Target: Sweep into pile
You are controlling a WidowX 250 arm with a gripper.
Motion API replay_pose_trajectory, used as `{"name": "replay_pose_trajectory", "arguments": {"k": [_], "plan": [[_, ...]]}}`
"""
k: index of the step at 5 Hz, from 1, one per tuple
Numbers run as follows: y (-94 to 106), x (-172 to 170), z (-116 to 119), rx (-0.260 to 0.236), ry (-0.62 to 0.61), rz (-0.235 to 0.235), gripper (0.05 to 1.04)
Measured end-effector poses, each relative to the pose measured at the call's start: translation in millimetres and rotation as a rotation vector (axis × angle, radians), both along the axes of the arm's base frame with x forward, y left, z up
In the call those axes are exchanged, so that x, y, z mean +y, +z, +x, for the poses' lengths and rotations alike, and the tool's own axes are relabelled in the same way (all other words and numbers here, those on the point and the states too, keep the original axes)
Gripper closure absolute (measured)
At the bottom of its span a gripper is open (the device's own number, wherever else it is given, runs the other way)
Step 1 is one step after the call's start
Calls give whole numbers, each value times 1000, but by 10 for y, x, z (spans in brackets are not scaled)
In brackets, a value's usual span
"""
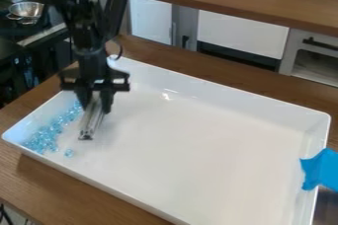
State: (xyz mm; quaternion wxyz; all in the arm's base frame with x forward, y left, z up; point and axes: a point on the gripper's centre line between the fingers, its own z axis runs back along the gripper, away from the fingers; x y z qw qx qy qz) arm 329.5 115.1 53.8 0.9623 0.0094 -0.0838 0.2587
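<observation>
The fingers (106, 101) pinch a silvery sweeping tool (91, 122), the blue beads (45, 136) mostly between it and the tray's short wall (31, 115).

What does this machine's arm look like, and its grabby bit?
The robot arm is black and chunky, built in jointed segments, with a thin dark cable looping out at one side. Its black end effector has a wide crossbar and two dark, narrow fingers.

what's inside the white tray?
Blue beads bunched at one end of the tray, plus the grey bar in the gripper. Anything directly behind bar and gripper is covered.
</observation>
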Motion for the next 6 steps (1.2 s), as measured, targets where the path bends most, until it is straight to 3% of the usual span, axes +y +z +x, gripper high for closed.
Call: {"name": "replay_pose_trajectory", "arguments": {"k": [1,2,3,4,5,6], "plan": [[167,-277,-101,3,-93,-54,699],[8,-372,-226,15,-168,-25,699],[-202,-396,-344,9,-236,41,699],[-232,-336,-308,-93,-283,132,699],[-226,-289,-225,-132,-277,165,699],[-214,-181,-209,-127,-266,191,699]]}}
